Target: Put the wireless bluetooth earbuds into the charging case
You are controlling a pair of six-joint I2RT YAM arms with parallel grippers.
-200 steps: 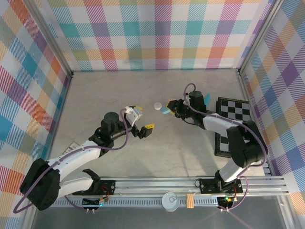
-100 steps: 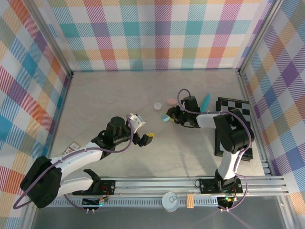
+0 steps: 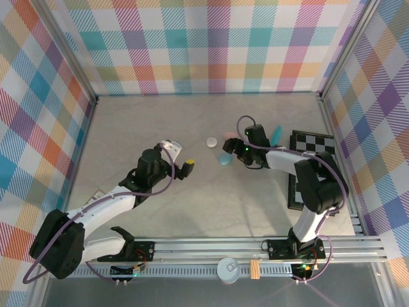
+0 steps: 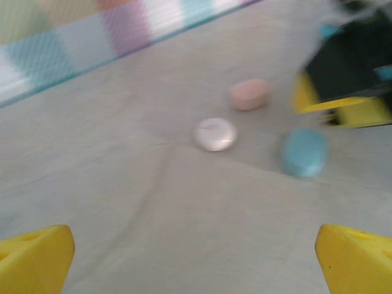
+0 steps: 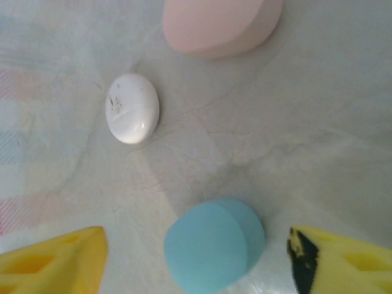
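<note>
Three pebble-shaped cases lie at mid-table: a teal charging case [image 3: 223,158] [image 5: 214,251], a white one [image 3: 211,142] [image 5: 132,108] and a pink one [image 3: 229,135] [image 5: 220,24]. My right gripper [image 3: 232,151] [image 5: 196,263] is open low over the table. The teal case rests between its yellow fingers [image 5: 55,260], touching neither. My left gripper [image 3: 181,158] [image 4: 196,263] is open and holds nothing, some way left of the cases and facing them. From there I see the white case [image 4: 215,134], the pink case [image 4: 250,94] and the teal case [image 4: 304,152]. The earbuds are out of view.
A teal strip [image 3: 276,134] lies right of the right wrist. A black-and-white chessboard [image 3: 313,167] sits at the right edge. A round tin [image 3: 228,268] rests on the front rail. Plaid walls close off the back and both sides.
The right gripper has opened and let go of the teal case, which now lies on the table. The left gripper has drawn back slightly to the left.
</note>
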